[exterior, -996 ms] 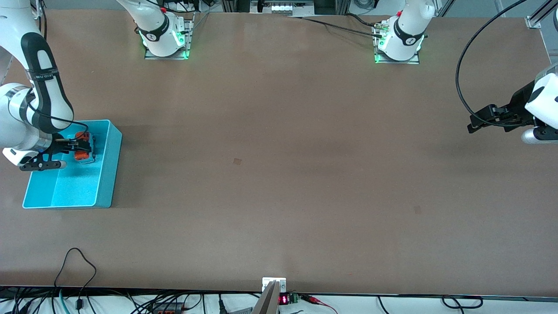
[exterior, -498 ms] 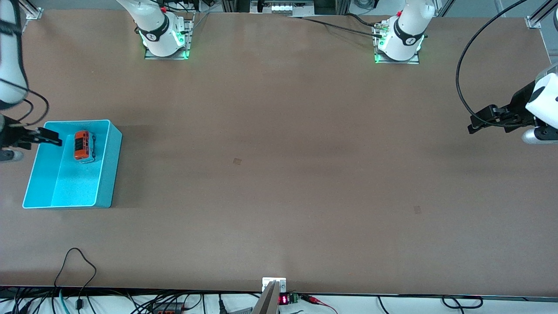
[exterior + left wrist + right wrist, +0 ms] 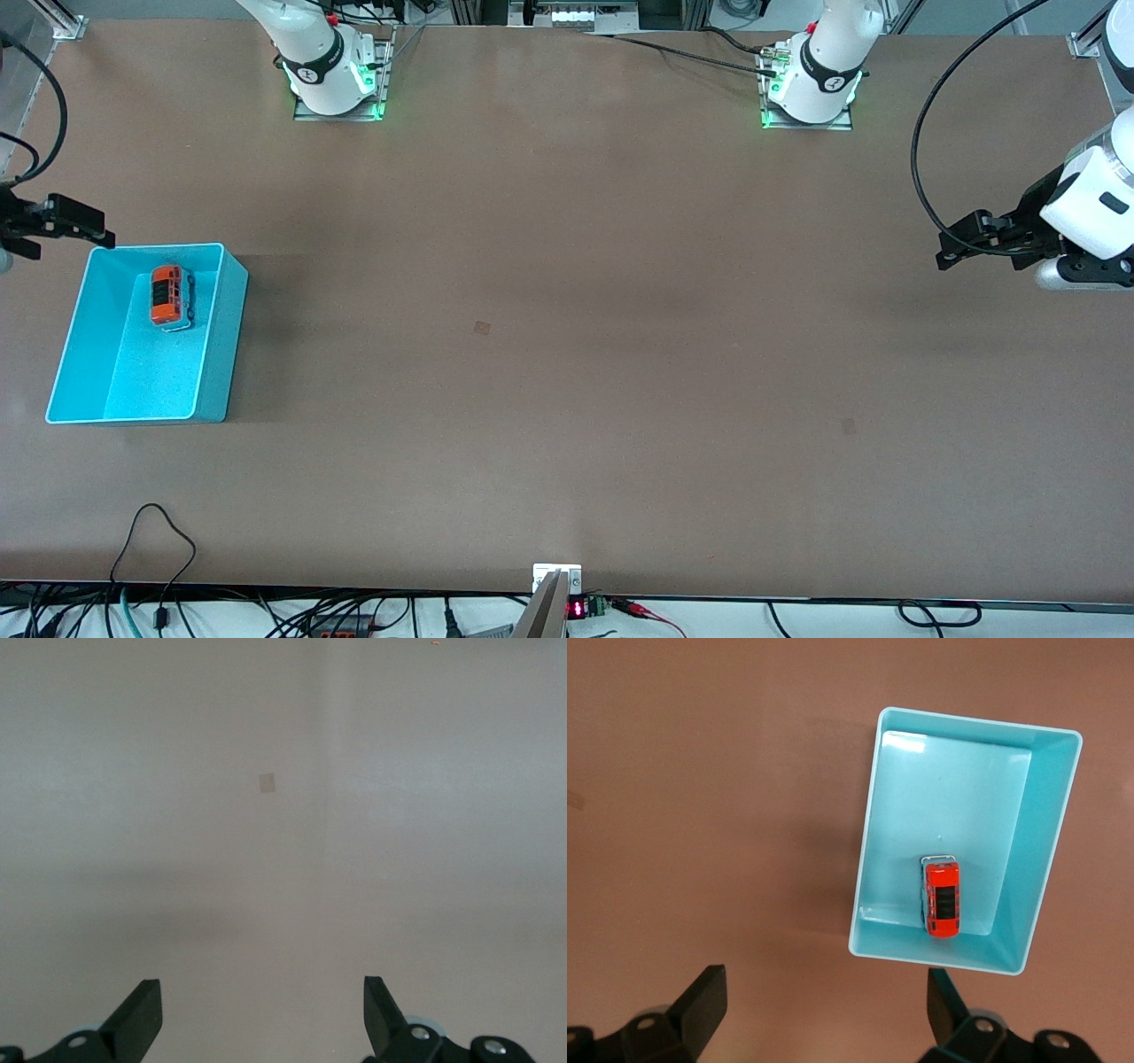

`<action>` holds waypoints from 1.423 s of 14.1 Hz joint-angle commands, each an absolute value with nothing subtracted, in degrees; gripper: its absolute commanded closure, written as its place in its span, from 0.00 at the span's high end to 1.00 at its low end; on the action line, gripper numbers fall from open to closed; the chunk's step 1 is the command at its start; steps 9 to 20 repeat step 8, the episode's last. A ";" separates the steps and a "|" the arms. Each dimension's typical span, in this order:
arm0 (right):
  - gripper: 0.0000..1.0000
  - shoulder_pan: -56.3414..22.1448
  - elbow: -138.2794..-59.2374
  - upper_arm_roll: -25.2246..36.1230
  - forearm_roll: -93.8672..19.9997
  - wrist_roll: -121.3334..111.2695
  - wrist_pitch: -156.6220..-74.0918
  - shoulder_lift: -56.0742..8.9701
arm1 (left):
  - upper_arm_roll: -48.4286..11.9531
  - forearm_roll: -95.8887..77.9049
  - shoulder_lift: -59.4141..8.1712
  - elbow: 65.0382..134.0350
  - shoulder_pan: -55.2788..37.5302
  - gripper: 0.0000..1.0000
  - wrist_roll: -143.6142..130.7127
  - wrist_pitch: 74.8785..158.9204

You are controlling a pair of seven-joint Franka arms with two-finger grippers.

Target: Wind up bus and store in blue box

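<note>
Bus (image 3: 170,296) in blue box (image 3: 217,372); surroundings apparently bare table (image 3: 567,354).

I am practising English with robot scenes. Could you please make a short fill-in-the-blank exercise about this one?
1. The small orange toy bus lies inside the cyan-blue plastic ____.
2. The right gripper, with fingers ____, is up by the blue box.
3. The left gripper holds ____.

Missing words: box; open; nothing

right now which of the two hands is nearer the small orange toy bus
The right hand, open well above the cyan-blue plastic box's rim, bus inside. The left hand waits open at the table's other end.
</note>
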State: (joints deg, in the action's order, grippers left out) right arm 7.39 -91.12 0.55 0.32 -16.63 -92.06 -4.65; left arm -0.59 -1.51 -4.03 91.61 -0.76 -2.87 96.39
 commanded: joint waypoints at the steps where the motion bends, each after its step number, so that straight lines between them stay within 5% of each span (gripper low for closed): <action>1: 1.00 8.00 -90.88 -0.44 0.35 -15.29 -89.65 -2.64 | -0.53 -0.70 -3.08 91.49 -0.18 1.00 -2.28 94.75; 20: 1.00 7.82 -90.88 -0.53 0.35 -15.47 -89.21 -2.99 | -0.26 -2.55 -2.46 92.02 0.26 1.00 -1.67 94.57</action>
